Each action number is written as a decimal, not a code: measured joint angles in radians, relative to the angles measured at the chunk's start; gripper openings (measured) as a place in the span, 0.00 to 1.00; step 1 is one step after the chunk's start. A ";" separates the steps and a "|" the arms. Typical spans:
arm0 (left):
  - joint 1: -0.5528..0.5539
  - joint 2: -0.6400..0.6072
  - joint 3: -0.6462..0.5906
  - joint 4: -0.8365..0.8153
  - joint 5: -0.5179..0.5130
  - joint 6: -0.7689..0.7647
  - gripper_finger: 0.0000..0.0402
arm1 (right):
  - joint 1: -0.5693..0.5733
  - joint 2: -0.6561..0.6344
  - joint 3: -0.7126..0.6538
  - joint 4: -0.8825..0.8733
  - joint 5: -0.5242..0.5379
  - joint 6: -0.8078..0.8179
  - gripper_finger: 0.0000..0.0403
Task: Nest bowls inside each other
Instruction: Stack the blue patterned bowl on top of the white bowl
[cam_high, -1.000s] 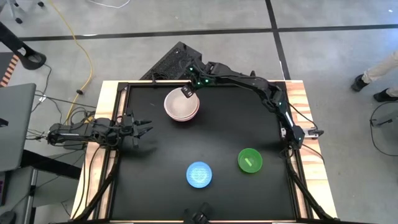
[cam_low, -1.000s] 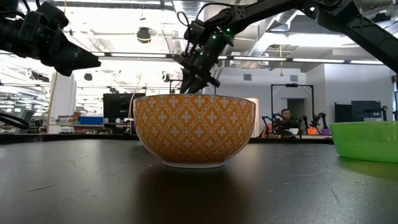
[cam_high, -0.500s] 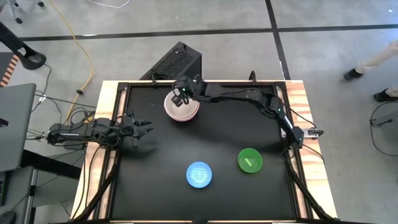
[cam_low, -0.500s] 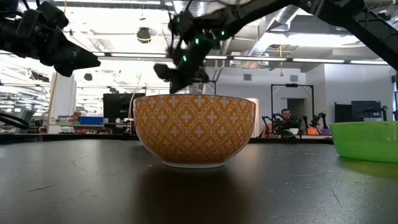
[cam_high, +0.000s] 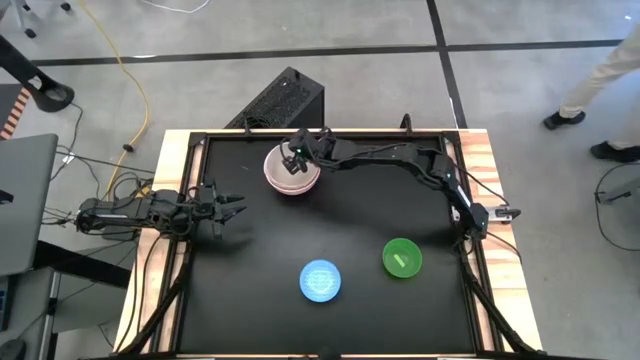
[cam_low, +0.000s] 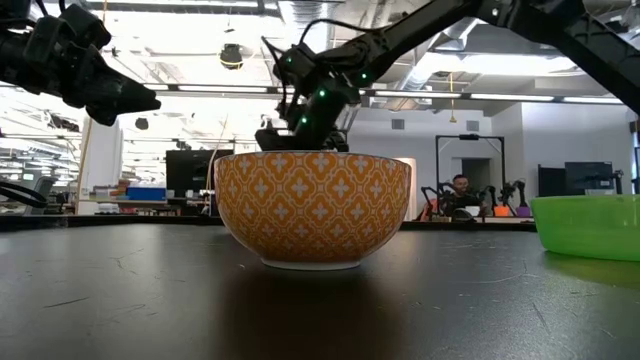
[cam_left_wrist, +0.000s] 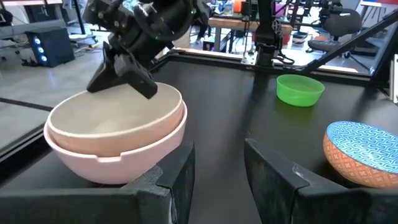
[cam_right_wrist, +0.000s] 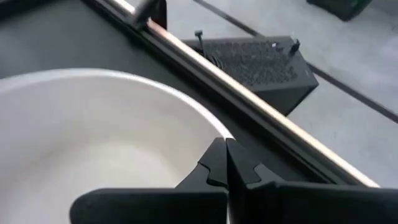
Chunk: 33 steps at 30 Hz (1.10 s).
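Bowls are partly nested: I see a beige bowl (cam_left_wrist: 118, 115) sitting inside the pink bowl (cam_left_wrist: 124, 158) at the far side of the surface (cam_high: 350, 220). My right hand (cam_high: 292, 165), pressed together, pinches that stack's rim. The blue bowl (cam_high: 321, 281) and green bowl (cam_high: 402, 258) lie apart, not yet nested. My left hand (cam_high: 232, 209) waits spread near the left edge.
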 joint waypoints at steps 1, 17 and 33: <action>0.000 0.000 0.000 0.000 0.000 0.000 0.32 | 0.000 0.001 0.000 0.000 -0.001 -0.002 0.01; 0.000 0.000 0.000 -0.010 -0.010 0.003 0.32 | 0.130 -0.191 0.002 -0.200 -0.337 -0.033 0.01; 0.000 0.000 0.000 0.000 0.025 -0.034 0.32 | 0.599 -0.265 0.002 -0.542 -0.397 0.356 0.01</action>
